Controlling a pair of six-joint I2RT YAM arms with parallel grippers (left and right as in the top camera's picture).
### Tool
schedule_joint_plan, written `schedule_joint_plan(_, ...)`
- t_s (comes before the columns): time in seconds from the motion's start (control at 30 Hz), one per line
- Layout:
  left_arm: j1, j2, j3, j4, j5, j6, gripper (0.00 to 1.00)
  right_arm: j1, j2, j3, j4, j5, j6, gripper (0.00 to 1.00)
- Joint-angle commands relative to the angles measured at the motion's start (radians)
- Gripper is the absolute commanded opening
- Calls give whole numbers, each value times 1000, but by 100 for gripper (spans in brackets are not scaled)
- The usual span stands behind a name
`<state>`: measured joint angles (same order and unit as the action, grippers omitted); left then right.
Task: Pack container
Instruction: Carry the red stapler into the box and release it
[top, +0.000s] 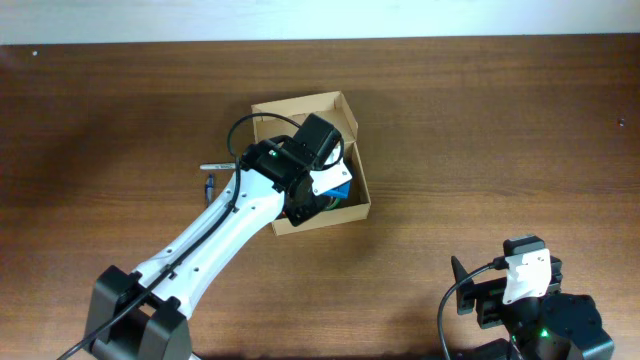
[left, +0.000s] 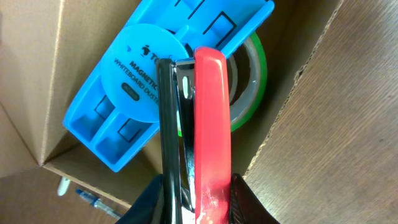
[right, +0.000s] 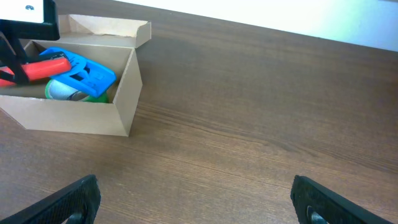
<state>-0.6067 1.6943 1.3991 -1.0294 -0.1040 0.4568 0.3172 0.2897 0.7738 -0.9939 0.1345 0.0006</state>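
A: So, what is the left claw (left: 196, 202) doing?
B: It is clenching a red stapler (left: 211, 112) by one end, hanging it over the blue whiteboard duster (left: 124, 112) and the green tape roll (left: 254, 74) lying inside the container (left: 298, 106). I cannot tell whether they are touching.
A: Placing step, then?
B: I am judging so. Next it is needing to lower and let go without jamming on the duster.
A: What is that close view missing?
B: The overhead is showing the container sitting mid-worktop (top: 480, 120) with a pen (top: 212, 168) lying just outside it. The right wrist view is showing the right claw (right: 194, 199) gaping, released, well apart.
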Motion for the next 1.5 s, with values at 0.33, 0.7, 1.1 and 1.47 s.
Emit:
schedule_joint_plan(0.33, -6, -1, -71, 24, -25, 99, 13, -6, -5, 0, 2, 13, 8, 99)
schedule_joint_plan(0.7, 23, -1, -96, 34, -24, 98, 17, -6, -5, 0, 2, 13, 8, 99)
schedule_joint_plan(1.1, 26, -10, -94, 34, -35, 98, 54, -6, -5, 0, 2, 13, 8, 99)
schedule_joint_plan(1.47, 95, -101, 29, 25, -35, -21, 56, -6, -5, 0, 2, 13, 8, 99)
